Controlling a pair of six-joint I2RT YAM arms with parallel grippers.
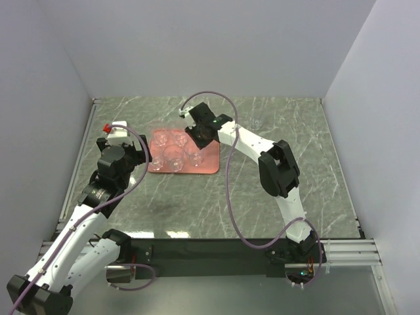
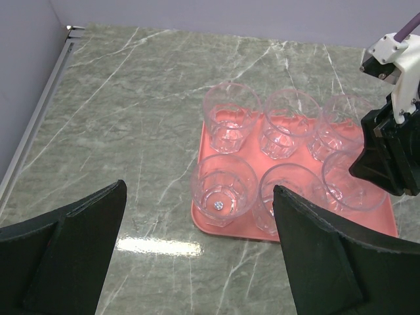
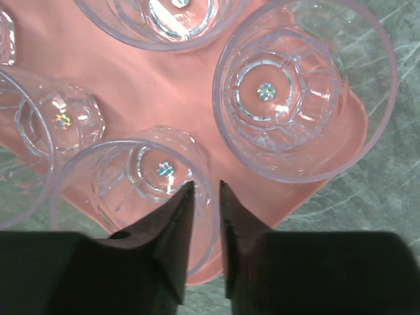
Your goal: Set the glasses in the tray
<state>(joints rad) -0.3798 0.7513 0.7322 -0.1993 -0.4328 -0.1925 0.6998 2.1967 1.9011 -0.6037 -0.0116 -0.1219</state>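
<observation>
The glasses are seen standing upright in the tray, six of them, in two rows of three, packed close together. The tray is laid on the table, a little left of the middle. The right-hand glass is found by the tray's edge. Its wall is caught between the fingers of the right gripper, which are almost closed on it from above. This glass seems to be down in the tray, or nearly so, but not let go yet. The left gripper is held wide open with nothing in it, to the left of the tray. Far off to the right, well apart from the tray, a faint clear shape is seen on the table. It is thought to be one more glass, though it is too faint to be sure. Most of the job is judged to be done. The held glass has to be let go. The faint clear shape, if it is a glass, has to be brought over, though little room is left in the tray.
</observation>
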